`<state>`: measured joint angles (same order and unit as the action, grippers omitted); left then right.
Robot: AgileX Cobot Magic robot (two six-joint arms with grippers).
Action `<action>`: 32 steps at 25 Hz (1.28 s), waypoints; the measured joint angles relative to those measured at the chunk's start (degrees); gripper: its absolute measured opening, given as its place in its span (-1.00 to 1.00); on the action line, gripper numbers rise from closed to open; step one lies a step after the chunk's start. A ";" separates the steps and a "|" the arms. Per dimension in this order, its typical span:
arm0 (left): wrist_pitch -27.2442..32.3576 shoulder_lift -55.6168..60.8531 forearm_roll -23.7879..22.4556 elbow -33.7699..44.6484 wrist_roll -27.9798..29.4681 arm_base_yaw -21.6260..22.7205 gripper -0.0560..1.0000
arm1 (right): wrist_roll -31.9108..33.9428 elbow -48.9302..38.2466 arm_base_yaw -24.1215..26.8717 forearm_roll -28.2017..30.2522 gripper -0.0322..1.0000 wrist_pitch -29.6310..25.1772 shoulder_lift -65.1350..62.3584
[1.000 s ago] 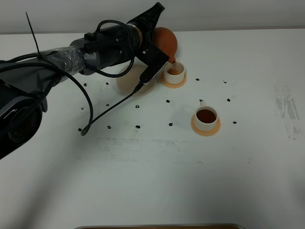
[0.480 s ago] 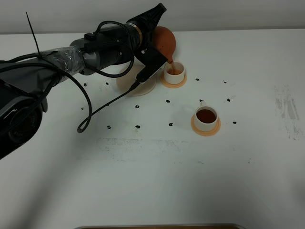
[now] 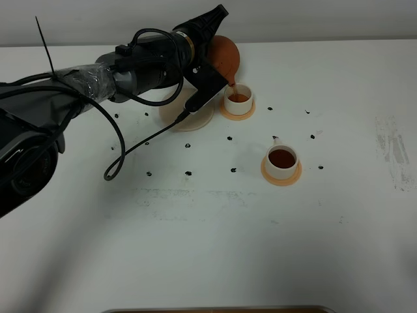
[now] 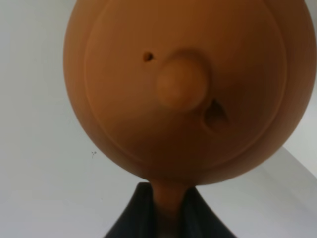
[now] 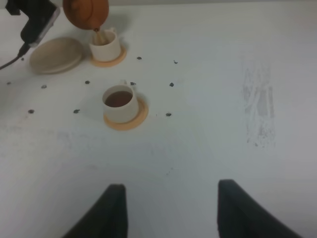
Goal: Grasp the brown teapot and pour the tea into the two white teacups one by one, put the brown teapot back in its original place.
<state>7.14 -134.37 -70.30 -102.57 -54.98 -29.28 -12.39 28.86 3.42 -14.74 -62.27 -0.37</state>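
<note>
Exterior high: left arm (image 3: 137,65) extended, brown teapot (image 3: 227,57) tilted over teacup (image 3: 238,99).

No readable text, labels or numbers in any view. Table (image 3: 215,248) only shows small black dots (image 3: 233,171) and grey scuffs (image 3: 391,150), not characters.

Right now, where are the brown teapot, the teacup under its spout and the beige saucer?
brown teapot (image 4: 181,84), left wrist view, lid knob
teacup under spout (image 5: 105,50), right wrist view, front wall
beige saucer (image 5: 55,54), right wrist view, bare top
</note>
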 joint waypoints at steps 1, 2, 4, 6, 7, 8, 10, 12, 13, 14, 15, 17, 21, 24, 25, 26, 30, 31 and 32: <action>-0.02 0.00 -0.06 0.00 0.00 0.00 -0.66 | 0.00 0.00 0.00 0.00 -0.09 0.00 0.00; -0.07 0.00 -0.18 0.00 0.00 0.00 -0.66 | 0.00 0.00 0.00 0.00 -0.09 0.00 0.00; -0.31 0.00 -0.91 0.00 0.00 0.00 -0.66 | 0.00 0.00 0.00 0.00 -0.09 0.00 0.00; -0.48 0.00 -1.33 0.00 0.00 0.00 -0.66 | 0.00 0.00 0.00 0.00 -0.09 0.00 0.00; -0.48 0.00 -1.45 0.00 0.00 0.00 -0.66 | 0.00 0.00 0.00 0.00 -0.09 0.00 0.00; -0.48 0.00 -1.45 0.00 0.00 0.00 -0.66 | 0.00 0.00 0.00 0.00 -0.09 0.00 0.00; -0.48 0.00 -1.48 0.00 0.00 0.00 -0.66 | 0.00 0.00 0.00 0.00 -0.09 0.00 0.00; -0.63 0.00 -1.53 0.00 0.00 0.00 -0.66 | 0.00 0.00 0.00 0.00 -0.09 0.00 0.00; -0.62 0.00 -1.52 0.00 0.00 0.00 -0.66 | 0.00 0.00 0.00 0.00 -0.09 0.00 0.00; -0.62 0.00 -1.52 0.00 0.00 0.00 -0.66 | 0.00 0.00 0.00 0.00 -0.09 0.00 0.00; -0.62 0.00 -1.52 0.00 0.00 0.00 -0.66 | 0.00 0.00 0.00 0.00 -0.09 0.00 0.00; -0.62 0.00 -1.59 0.00 0.00 0.00 -0.66 | 0.00 0.00 0.00 0.00 -0.09 0.00 0.00; -0.86 0.00 -1.99 0.00 0.00 0.00 -0.66 | 0.00 0.00 0.00 0.00 -0.09 0.00 0.00; -0.86 0.00 -2.76 0.00 0.00 0.00 -0.66 | 0.00 0.00 0.00 0.00 -0.09 0.00 0.00; -0.92 0.00 -2.76 0.00 0.00 0.00 -0.66 | 0.00 0.00 0.00 0.00 -0.09 0.00 0.00; -1.02 0.00 -2.81 0.00 0.00 0.00 -0.66 | 0.00 0.00 0.00 0.00 -0.09 0.00 0.00; -1.79 0.00 -2.92 0.00 0.00 0.00 -0.66 | 0.00 0.00 0.00 0.00 -0.09 0.00 0.00; -2.00 0.00 -2.92 0.00 0.00 0.00 -0.66 | 0.00 0.00 0.00 0.00 -0.09 0.00 0.00; -2.14 0.00 -2.92 0.00 0.00 0.00 -0.66 | 0.00 0.00 0.00 0.00 -0.09 0.00 0.00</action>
<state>5.00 -134.37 -73.22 -102.57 -54.98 -29.28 -12.39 28.86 3.42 -14.74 -62.27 -0.37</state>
